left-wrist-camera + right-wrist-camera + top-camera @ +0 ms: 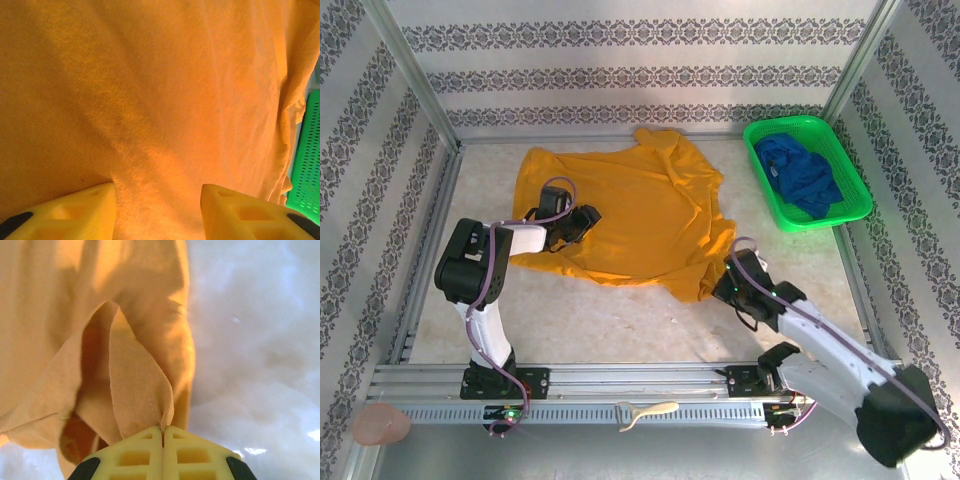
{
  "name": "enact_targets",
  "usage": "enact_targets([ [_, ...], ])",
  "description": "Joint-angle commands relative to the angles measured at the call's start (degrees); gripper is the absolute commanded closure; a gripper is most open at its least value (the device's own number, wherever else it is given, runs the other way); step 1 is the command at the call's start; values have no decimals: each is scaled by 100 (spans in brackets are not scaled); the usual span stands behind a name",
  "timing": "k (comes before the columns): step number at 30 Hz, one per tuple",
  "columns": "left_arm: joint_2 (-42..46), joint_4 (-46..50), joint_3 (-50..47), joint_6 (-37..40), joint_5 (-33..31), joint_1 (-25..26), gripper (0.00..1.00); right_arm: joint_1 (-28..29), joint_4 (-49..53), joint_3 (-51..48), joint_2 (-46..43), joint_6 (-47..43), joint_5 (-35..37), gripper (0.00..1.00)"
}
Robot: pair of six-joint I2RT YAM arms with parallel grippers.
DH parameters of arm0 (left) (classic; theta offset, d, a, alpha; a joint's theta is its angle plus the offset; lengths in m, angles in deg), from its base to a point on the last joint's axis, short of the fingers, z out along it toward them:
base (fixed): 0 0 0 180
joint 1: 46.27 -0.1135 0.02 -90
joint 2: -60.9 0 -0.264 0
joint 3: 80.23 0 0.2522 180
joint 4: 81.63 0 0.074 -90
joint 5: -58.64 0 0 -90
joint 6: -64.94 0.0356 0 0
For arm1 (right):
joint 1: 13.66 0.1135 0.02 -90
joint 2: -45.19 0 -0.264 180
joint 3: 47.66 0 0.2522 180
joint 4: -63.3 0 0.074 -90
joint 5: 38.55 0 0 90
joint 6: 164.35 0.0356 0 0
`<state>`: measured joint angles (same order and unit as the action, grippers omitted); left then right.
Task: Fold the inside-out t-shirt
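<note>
Item 1. Translucent pink plastic cup [380, 424], one, at the near-left corner outside the frame rail.

Item 2. Arms, two. The left arm rises from its near-left base, bends at a dark elbow and reaches right and far, so the left gripper [582, 222] sits over the left part of the garment. In the left wrist view, the left gripper [157, 190] has its two yellow fingers [75, 212] spread apart, released, with plain cloth lying beyond them.

Item 3. Mustard-yellow short-sleeved cotton t-shirt [640, 210], one, spread across the centre and far half of the pale table [620, 320], plain face up, wrinkled, with a bunched fold at its far edge. It also shows in the left wrist view [160, 100] and the right wrist view [135, 385].

Item 4. Cream plastic handled tool [645, 412], one, lying on the near rail between the bases.

Item 5. The right arm lies low, stretched from the near-right corner toward the left and far. The right gripper [728, 270] meets the t-shirt's near-right corner. In its wrist view the right gripper [162, 430] is clenched, fingers together, pinching a stitched fold of the t-shirt.

Item 6. Bright green perforated plastic basket [758, 165], one, at the far right, also seen in the left wrist view [305, 160].

Item 7. Deep-blue crumpled cloth [802, 172], one, inside the basket.
</note>
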<state>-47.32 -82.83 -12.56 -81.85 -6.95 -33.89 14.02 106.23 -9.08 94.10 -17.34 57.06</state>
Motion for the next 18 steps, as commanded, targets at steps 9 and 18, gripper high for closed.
enact_targets([
  [9,469,828,211,247,-313,59,52,291,2090,-309,-2751,1140,516,59],
  [18,2392,2281,20,1095,-631,35,48,247,418,173,-980,-13,-142,58],
])
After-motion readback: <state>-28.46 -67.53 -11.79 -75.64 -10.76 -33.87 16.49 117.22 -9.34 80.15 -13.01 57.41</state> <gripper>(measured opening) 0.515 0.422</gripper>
